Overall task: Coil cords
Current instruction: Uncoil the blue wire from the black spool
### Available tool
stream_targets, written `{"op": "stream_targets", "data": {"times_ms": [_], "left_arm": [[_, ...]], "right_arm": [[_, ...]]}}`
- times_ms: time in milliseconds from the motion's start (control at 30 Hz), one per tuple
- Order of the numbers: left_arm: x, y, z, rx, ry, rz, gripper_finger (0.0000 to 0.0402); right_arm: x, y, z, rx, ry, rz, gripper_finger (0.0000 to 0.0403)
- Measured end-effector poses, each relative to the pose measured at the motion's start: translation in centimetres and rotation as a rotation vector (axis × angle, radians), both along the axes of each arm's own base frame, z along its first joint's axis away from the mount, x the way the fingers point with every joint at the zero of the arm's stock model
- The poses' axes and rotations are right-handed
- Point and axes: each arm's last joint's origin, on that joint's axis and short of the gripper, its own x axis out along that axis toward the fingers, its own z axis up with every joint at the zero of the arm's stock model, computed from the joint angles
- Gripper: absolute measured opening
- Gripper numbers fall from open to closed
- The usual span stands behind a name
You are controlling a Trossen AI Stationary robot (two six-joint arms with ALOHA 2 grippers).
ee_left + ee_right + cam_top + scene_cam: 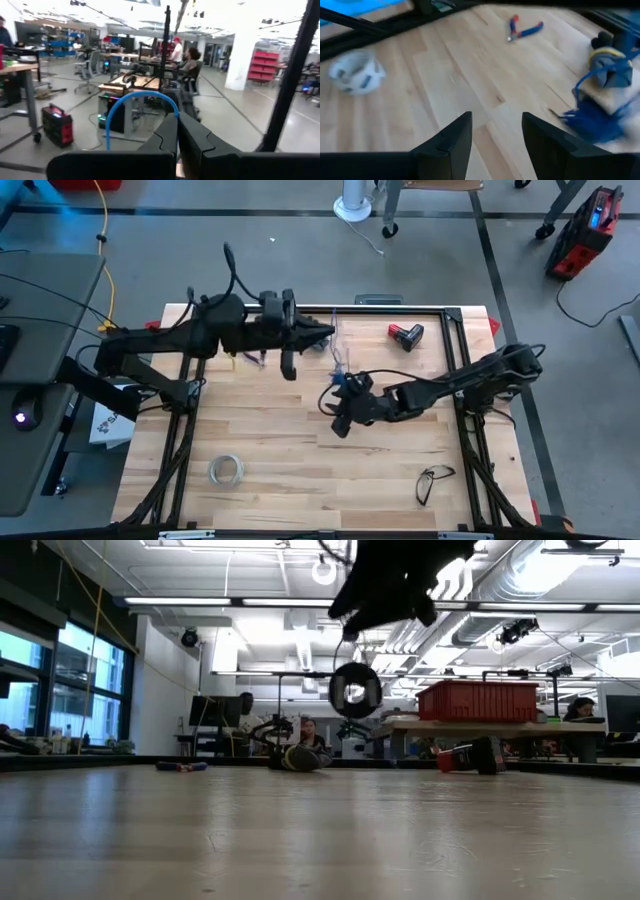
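Counting on the table (300,480): one tape ring (226,470), one glasses (433,480), one pliers (524,30). Left gripper (328,332) shut; right gripper (340,420) parted, empty. Spool (354,690) hanging midair; wire (340,360) between grippers.

Right gripper (343,420) mid-worktop (280,430), thin wire (338,360) bunched just behind it. Left gripper (322,333) beyond. Tape ring (226,470), glasses (433,480) nearer front edge.
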Motion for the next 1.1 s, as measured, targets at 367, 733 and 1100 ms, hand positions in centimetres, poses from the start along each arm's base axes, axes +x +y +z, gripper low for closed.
{"op": "stream_targets", "data": {"times_ms": [367,733,1100], "left_arm": [[0.1,-0.2,-0.2,0.020,0.016,0.020,0.0000],[0.1,-0.2,-0.1,0.036,0.013,0.024,0.0000],[0.0,-0.2,0.0,0.007,-0.003,0.044,0.0000]], "right_arm": [[-2.8,0.9,3.6,-0.039,-0.077,-0.029,0.0165],[-3.3,1.1,3.8,-0.042,-0.041,0.027,0.0165],[-1.7,-0.3,2.5,-0.146,-0.018,-0.022,0.0165]]}}
